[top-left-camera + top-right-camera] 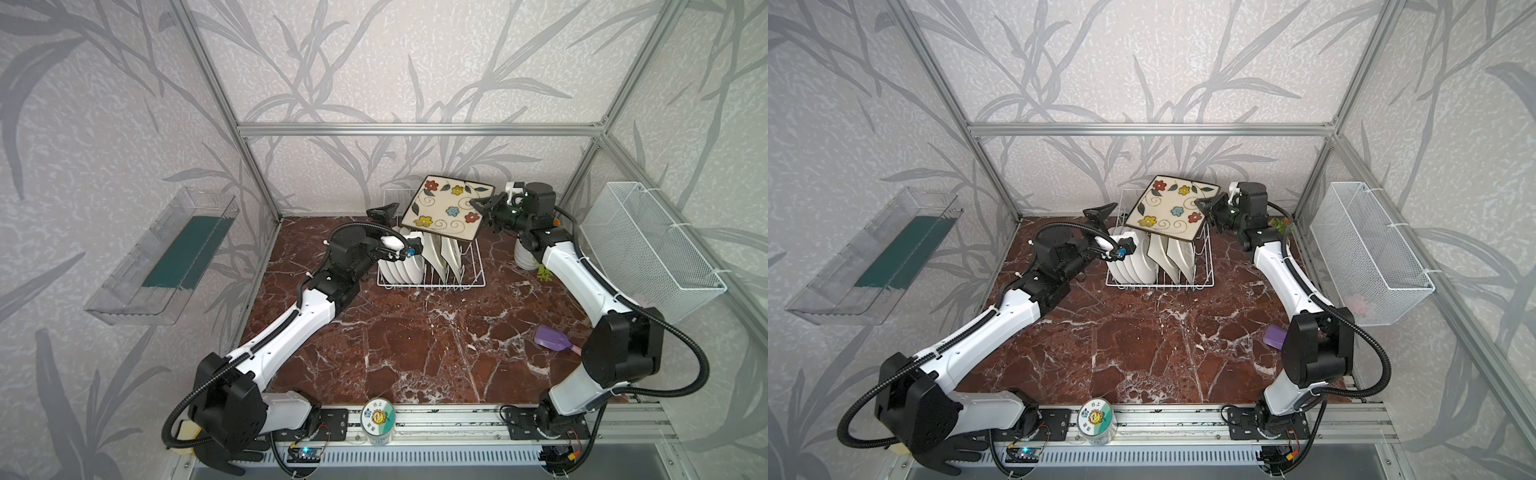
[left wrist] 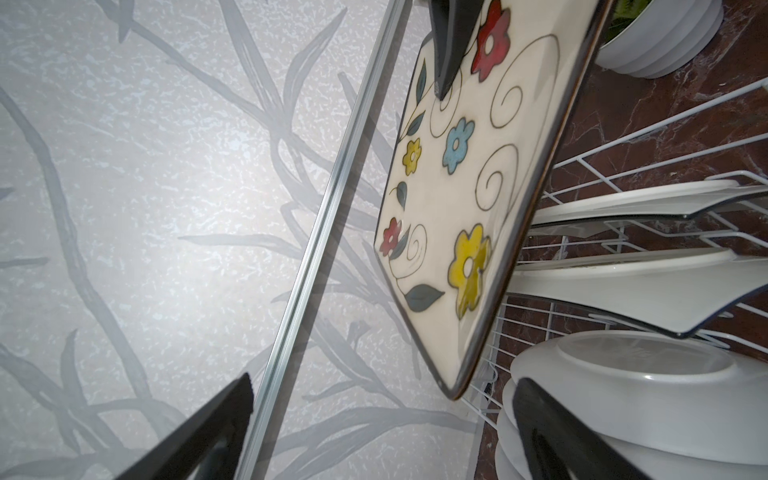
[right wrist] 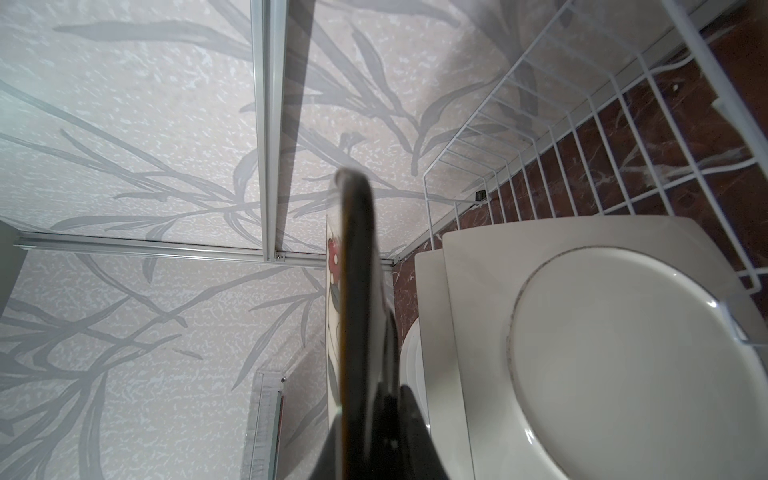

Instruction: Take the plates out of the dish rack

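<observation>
My right jaws: clamped on edge of floral plate (image 1: pixel 446 208), tilted above dish rack (image 1: pixel 432 285) | my left jaws: wide apart beside round white plates (image 1: pixel 395 272) standing in rack, on marble surface (image 1: pixel 415 353)

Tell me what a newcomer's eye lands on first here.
The cream square plate with painted flowers stands out most, held tilted above the white dish rack at the back of the marble table by the right gripper, shut on its edge. Next, the left gripper, wide open beside the white plates standing in the rack.
</observation>
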Controlling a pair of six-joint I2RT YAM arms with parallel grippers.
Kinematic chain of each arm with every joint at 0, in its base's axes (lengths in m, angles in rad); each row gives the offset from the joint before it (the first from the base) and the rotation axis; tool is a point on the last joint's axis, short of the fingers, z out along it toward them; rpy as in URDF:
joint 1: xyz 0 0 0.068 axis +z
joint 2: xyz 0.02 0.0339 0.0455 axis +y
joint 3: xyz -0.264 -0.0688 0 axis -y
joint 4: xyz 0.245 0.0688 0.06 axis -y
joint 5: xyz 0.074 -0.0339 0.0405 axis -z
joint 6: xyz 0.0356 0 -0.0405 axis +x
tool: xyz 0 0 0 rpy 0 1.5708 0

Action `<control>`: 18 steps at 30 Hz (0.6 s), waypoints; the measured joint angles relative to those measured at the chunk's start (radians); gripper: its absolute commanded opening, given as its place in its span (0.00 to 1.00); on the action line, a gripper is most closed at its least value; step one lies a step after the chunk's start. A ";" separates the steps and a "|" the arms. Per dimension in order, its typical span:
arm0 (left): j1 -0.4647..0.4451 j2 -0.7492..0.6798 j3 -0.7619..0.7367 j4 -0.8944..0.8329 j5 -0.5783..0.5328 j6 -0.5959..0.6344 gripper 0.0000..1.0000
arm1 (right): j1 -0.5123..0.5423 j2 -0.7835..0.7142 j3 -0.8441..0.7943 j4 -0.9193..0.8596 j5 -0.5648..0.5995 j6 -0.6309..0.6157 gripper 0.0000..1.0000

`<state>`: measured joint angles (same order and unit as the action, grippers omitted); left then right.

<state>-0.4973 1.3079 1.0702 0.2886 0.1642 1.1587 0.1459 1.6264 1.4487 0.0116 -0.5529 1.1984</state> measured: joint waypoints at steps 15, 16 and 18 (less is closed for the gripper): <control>0.182 -0.014 0.194 -0.167 0.171 -0.604 0.99 | -0.050 -0.051 0.016 -0.008 -0.119 -0.126 0.00; 0.204 -0.007 0.240 -0.186 0.203 -0.674 0.99 | -0.051 -0.051 0.019 -0.011 -0.130 -0.138 0.00; 0.247 0.010 0.319 -0.214 0.273 -0.812 0.99 | -0.054 -0.051 0.020 -0.017 -0.151 -0.159 0.00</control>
<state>-0.2501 1.3178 1.3891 0.0742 0.4370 0.3470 0.0917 1.5749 1.4689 -0.0051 -0.7044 1.0393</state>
